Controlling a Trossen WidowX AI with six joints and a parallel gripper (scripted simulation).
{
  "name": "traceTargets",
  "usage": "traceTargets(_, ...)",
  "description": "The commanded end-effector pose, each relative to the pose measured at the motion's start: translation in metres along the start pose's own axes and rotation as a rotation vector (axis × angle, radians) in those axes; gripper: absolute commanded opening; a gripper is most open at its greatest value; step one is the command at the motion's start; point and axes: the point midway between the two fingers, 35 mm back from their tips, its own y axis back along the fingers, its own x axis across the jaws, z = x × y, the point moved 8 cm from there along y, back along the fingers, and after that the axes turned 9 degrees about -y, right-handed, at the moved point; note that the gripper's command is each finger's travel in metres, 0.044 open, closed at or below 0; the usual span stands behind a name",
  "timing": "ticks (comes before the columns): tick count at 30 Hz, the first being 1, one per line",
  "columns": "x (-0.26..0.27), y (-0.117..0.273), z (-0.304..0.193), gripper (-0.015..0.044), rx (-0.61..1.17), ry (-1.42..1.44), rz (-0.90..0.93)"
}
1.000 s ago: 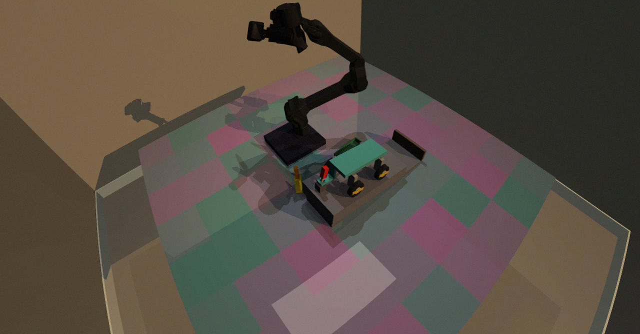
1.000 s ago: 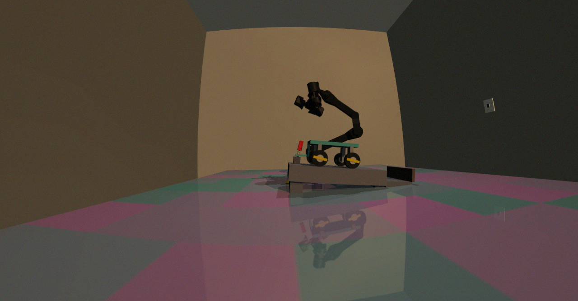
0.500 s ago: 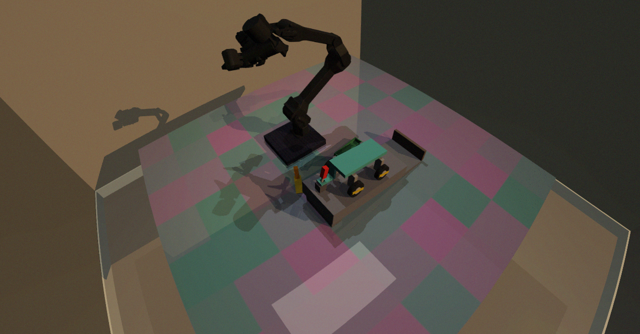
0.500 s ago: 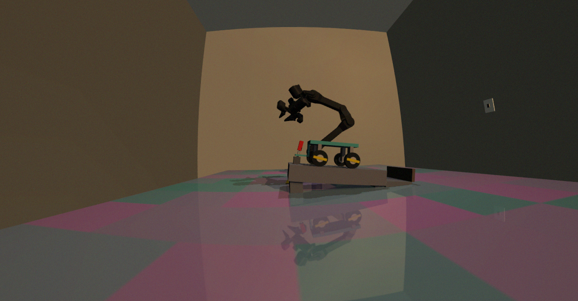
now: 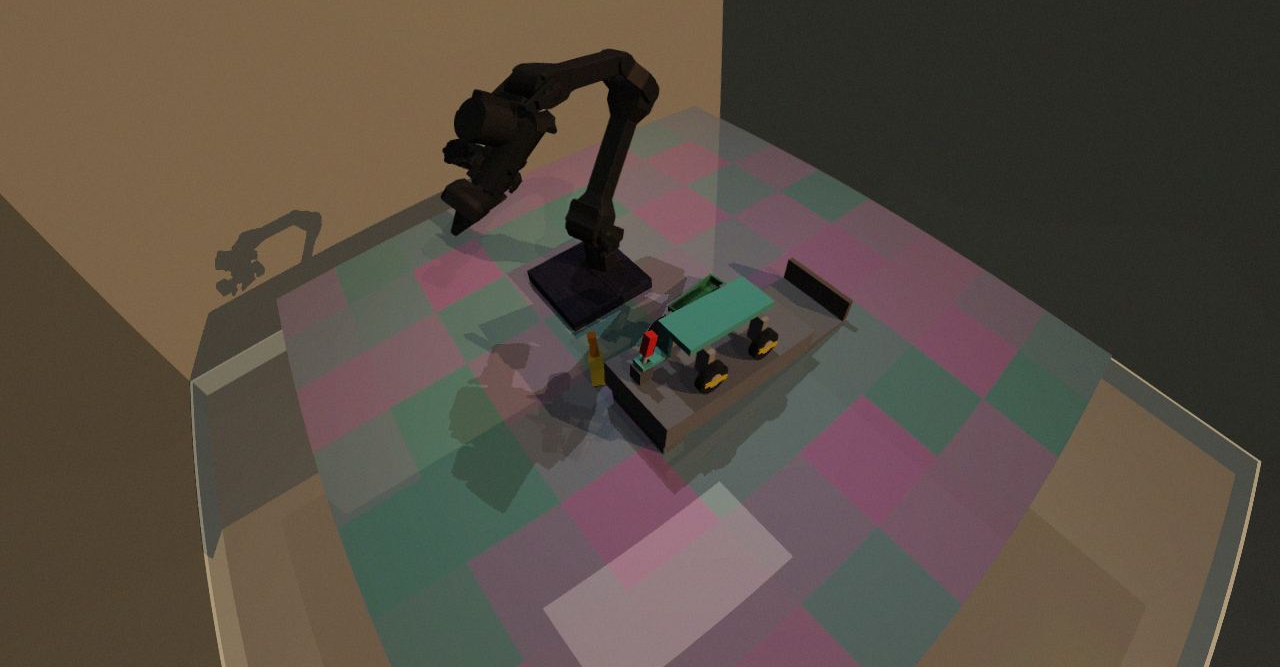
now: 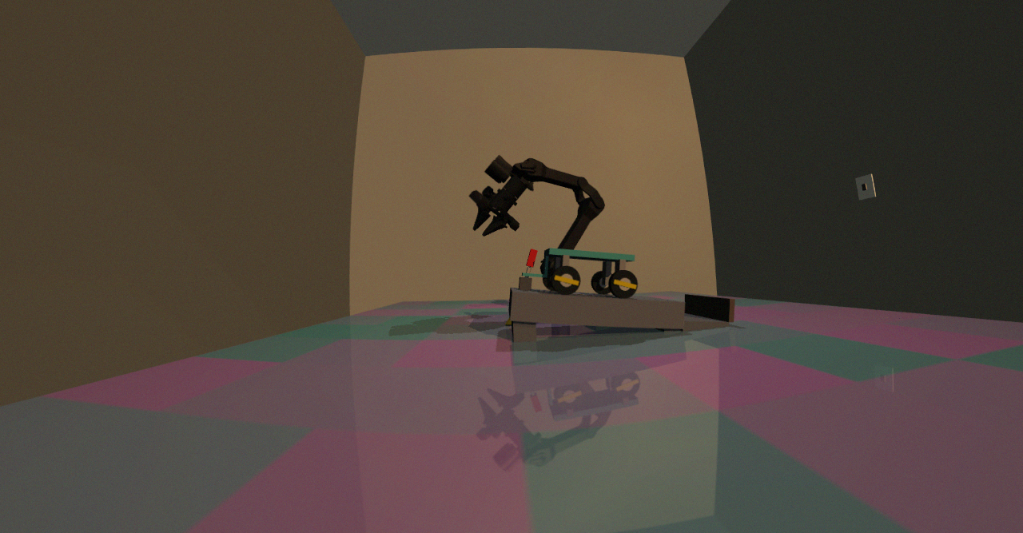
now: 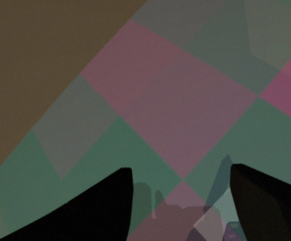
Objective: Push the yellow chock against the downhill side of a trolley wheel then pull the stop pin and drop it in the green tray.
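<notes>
My gripper (image 6: 479, 231) (image 7: 182, 177) is partly open, with nothing between its fingers. It hangs in the air, tilted down, left of the trolley and above ramp height in the exterior view. The teal trolley (image 5: 716, 312) (image 6: 590, 254) stands on the brown ramp (image 5: 751, 394) (image 6: 600, 309). The red-headed stop pin (image 5: 648, 345) (image 6: 531, 258) is upright at its uphill end. The yellow chock (image 5: 597, 369) with its orange handle stands off the ramp, beside its uphill end; its base is not clear. The green tray (image 5: 712, 280) is partly hidden behind the trolley.
A dark board closes the ramp's downhill end (image 5: 819, 289) (image 6: 708, 307). The arm's dark square base (image 5: 590, 291) stands behind the chock and pin in the top view. The wrist view shows checkered surface, shadows and brown wall beyond the fingers.
</notes>
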Motion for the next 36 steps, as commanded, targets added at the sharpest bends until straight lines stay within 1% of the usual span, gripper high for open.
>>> traceTargets(1,0.012,-0.009,-0.027,0.019,0.148,0.053,-0.021)
traceTargets(11,0.026,-0.018,-0.1,0.019,0.464,0.195,-0.149)
traceTargets(20,0.019,-0.011,-0.166,0.019,0.667,0.329,-0.34)
traceTargets(26,0.018,-0.01,-0.171,0.019,0.678,0.339,-0.356)
traceTargets(36,0.005,-0.034,-0.187,0.019,0.678,0.339,-0.356)
